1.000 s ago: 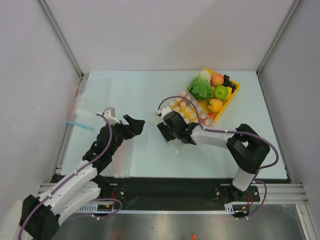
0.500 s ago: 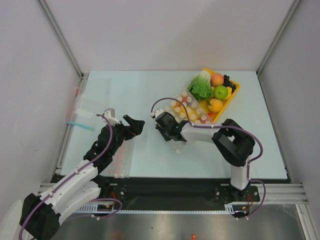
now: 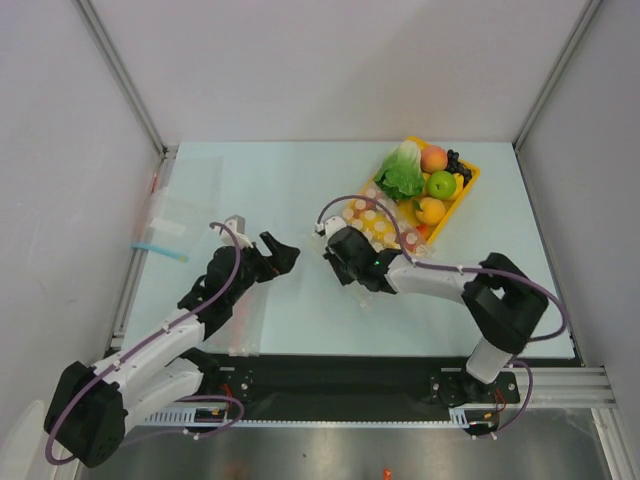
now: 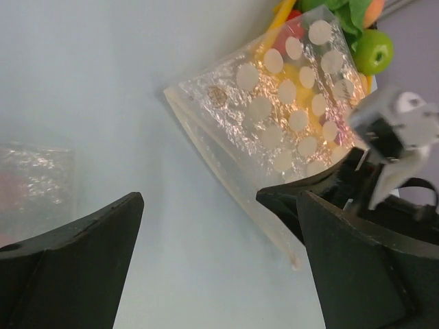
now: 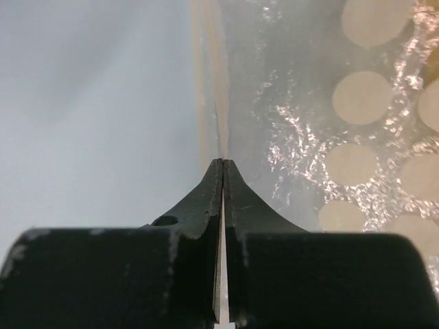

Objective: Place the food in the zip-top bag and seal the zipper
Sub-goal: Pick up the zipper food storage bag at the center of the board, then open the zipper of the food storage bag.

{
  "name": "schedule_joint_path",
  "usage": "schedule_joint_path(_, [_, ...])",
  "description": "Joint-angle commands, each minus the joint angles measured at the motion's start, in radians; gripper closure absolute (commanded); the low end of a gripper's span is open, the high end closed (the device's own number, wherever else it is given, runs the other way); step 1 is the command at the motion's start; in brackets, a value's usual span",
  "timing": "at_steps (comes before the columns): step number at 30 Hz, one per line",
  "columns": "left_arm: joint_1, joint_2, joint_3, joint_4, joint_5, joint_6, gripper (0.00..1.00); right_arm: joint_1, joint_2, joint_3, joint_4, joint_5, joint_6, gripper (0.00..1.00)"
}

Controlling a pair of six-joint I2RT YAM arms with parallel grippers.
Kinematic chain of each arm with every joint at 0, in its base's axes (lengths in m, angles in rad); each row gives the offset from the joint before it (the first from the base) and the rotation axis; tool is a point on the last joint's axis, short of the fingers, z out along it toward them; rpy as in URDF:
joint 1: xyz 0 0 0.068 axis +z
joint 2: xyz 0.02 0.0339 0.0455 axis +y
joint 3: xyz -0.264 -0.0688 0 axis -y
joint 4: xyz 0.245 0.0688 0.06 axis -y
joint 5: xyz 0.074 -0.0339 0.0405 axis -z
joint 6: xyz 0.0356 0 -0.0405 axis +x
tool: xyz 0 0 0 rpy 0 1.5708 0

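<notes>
Zip-top bag (image 3: 375, 222) lies flat on the desk (image 3: 280, 180), clear with whitish dots. Its far end overlaps the yellow tray (image 3: 474, 172) at the corner nearest my left arm, and the rest spreads away from the tray toward that arm. Yellow and red show through the plastic, but I cannot tell whether they are inside the bag or are the tray beneath it.

Along the edge farthest from the tray runs the zipper (image 4: 226, 178), a pale strip. My right hand (image 5: 221, 164) is pinched fully closed on it, the 2 fingertips pressed together with the strip caught between them. Seen from above, that hand sits on the bag's mouth side, away from the tray.

My left hand (image 4: 219, 199) hangs farther from the tray again, beyond the bag's mouth, its 2 fingers spread wide and holding nothing, the opening facing the zipper.

All the food I can make out sits in the tray: lettuce (image 3: 402, 172) at the tray's side toward the bag, peach (image 3: 433, 158) at the far end, green apple (image 3: 441, 184) in the middle, yellow fruit (image 3: 431, 209) at the near end, dark grapes (image 3: 457, 160) beside the peach.

Well away from the tray, past my left hand, lie a flat bag with a blue strip (image 3: 165, 225) and a clear bag with red bits (image 3: 245, 320).
</notes>
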Motion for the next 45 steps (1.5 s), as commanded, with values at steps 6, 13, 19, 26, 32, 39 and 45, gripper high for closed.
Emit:
schedule_joint_path(6, [0.0,0.099,0.017,0.266,0.299,0.062,0.0,-0.082,-0.348,-0.212,0.273,-0.157,0.121,1.0])
schedule_joint_path(13, [-0.085,0.148,0.053,0.317,0.313,0.121,0.0,-0.104,-0.519,-0.324,0.364,-0.213,0.178,1.0])
schedule_joint_path(19, [-0.153,0.173,0.098,0.279,0.256,0.186,0.0,-0.101,-0.542,-0.347,0.401,-0.282,0.186,1.0])
schedule_joint_path(26, [-0.154,0.181,0.115,0.248,0.221,0.194,0.05,-0.052,-0.551,-0.361,0.439,-0.28,0.163,1.0])
schedule_joint_path(32, [-0.154,0.171,0.122,0.207,0.181,0.191,0.17,-0.041,-0.574,-0.385,0.47,-0.266,0.175,1.0])
schedule_joint_path(39, [-0.154,0.204,0.135,0.207,0.166,0.186,0.28,-0.032,-0.588,-0.391,0.48,-0.266,0.172,1.0])
schedule_joint_path(45, [-0.154,0.254,0.164,0.189,0.164,0.198,0.4,-0.012,-0.594,-0.397,0.499,-0.295,0.152,1.0])
